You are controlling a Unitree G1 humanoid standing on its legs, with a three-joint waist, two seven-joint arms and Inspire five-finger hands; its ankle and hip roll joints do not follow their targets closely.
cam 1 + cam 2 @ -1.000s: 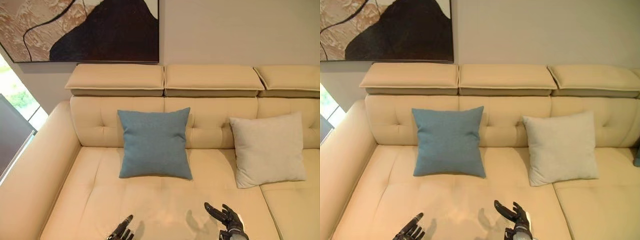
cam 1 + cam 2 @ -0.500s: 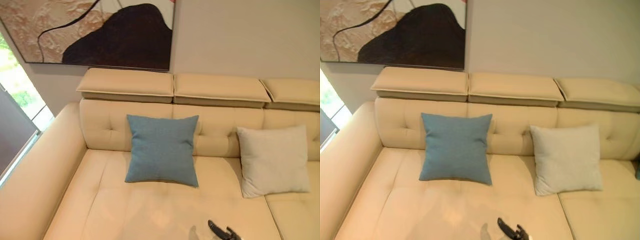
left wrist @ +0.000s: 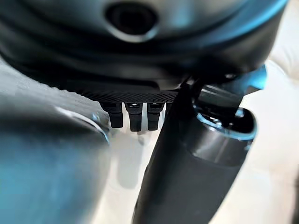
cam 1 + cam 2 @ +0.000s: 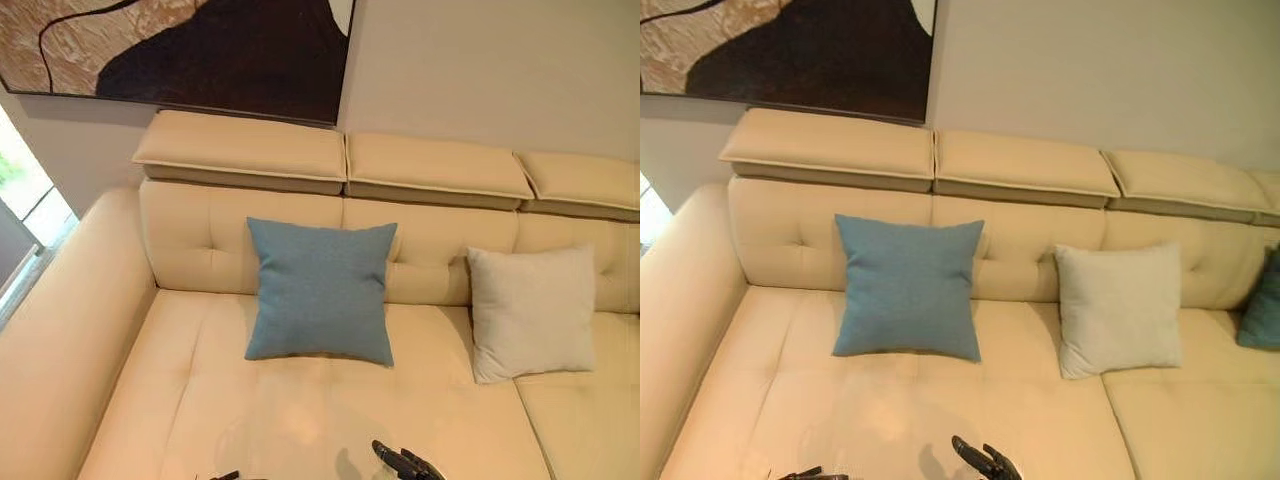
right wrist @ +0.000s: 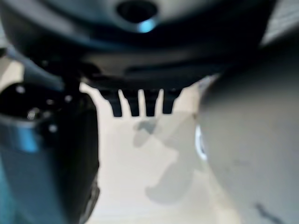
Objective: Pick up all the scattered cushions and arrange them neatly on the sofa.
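Observation:
A blue cushion (image 4: 320, 290) leans upright against the backrest of the cream sofa (image 4: 300, 420), left of the middle. A pale grey cushion (image 4: 530, 312) leans on the backrest to its right. A dark teal cushion (image 4: 1265, 300) shows at the far right edge of the seat. My right hand (image 4: 405, 462) hovers low over the seat's front, fingers straight and holding nothing. Just the tips of my left hand (image 4: 810, 473) show at the bottom edge. In the wrist views the left fingers (image 3: 133, 116) and the right fingers (image 5: 140, 103) stretch out over bare seat.
The sofa's left armrest (image 4: 60, 340) runs along the left side. Three headrest pads (image 4: 430, 170) top the backrest. A large painting (image 4: 180, 50) hangs on the wall above. A bright window (image 4: 20, 200) is at the far left.
The camera has shifted, and the teal cushion has come into sight at the right. Both hands have sunk toward the bottom edge. The blue and grey cushions have not moved.

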